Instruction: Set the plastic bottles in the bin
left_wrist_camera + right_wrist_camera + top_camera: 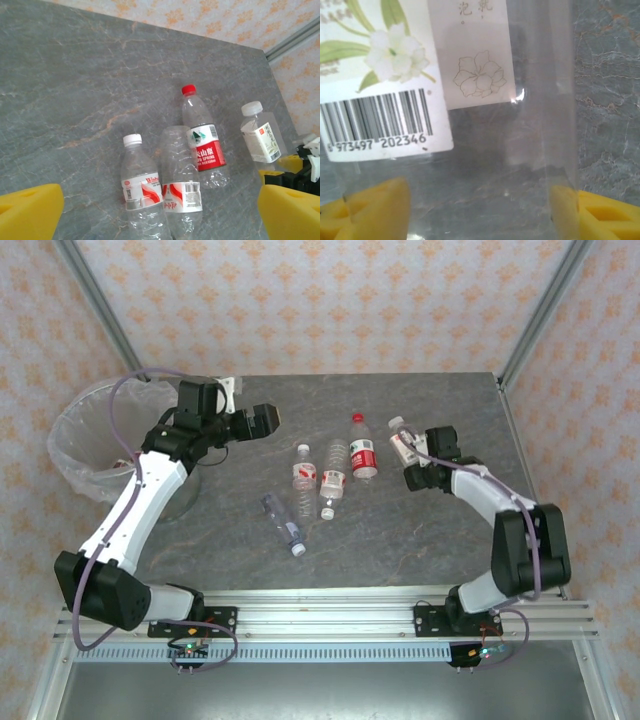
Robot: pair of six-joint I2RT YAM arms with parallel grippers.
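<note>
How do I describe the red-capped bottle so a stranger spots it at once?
Find the grey table, then four loose bottles lying mid-table. Yours is the rightmost bottle, set farthest back, the only one with a red cap.

My left arm (135, 502) and right arm (487, 495) are built alike: smooth white shells between chunky black joints, ending in 2 black base blocks. A thin purple cable (120, 400) loops along the left one, and a second cable (535, 560) runs down the right. My left fingers (30, 212) are blocky and bright yellow; my right fingers (375, 212) match, with moulded recesses.
</note>
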